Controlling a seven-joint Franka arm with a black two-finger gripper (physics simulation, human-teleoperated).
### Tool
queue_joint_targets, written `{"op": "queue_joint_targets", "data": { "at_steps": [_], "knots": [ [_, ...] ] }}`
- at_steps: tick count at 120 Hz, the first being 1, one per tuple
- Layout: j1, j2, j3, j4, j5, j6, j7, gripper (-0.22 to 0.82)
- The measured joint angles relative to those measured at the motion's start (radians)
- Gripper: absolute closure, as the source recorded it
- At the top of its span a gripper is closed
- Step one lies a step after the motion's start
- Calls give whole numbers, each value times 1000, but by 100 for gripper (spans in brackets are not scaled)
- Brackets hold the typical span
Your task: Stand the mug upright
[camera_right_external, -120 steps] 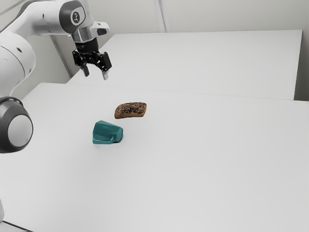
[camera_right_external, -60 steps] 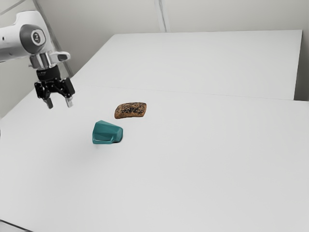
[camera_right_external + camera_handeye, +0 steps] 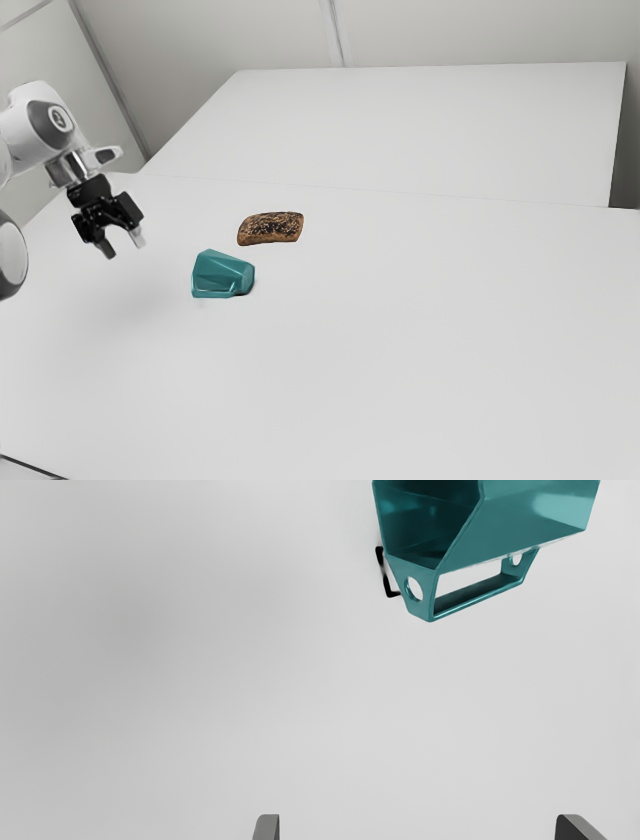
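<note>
Lying sideways, teal mug [image 3: 218, 272], room between rim [image 3: 460, 533] and spread jaws

Exterior view, clock from its centre | seed-topped bread roll [image 3: 270, 229]: brown, flat on white tabletop [image 3: 420, 360], near centre toward nine o'clock | second white surface [image 3: 420, 130]: beyond tabletop, one o'clock | pale wall [image 3: 220, 30]: eleven o'clock | vertical wall strip [image 3: 336, 35]: twelve o'clock

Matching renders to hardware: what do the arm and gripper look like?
White arm with rounded housings, dark grey bands at the joints and a small marking on a round joint cover. The gripper has a black, angular body and two slim fingers, grey at the blunt tips.
</note>
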Motion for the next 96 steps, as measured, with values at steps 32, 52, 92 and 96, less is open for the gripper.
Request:
{"op": "queue_joint_targets", "data": {
  "at_steps": [32, 52, 92, 96],
  "knots": [
    [38, 60, 36, 1, -236, -50, 178, 0],
    [56, 106, 37, 2, -363, -93, 272, 0],
    [52, 178, 37, 0, -489, -119, 426, 0],
    [51, 184, 37, -1, -495, -119, 439, 0]
  ]
}}
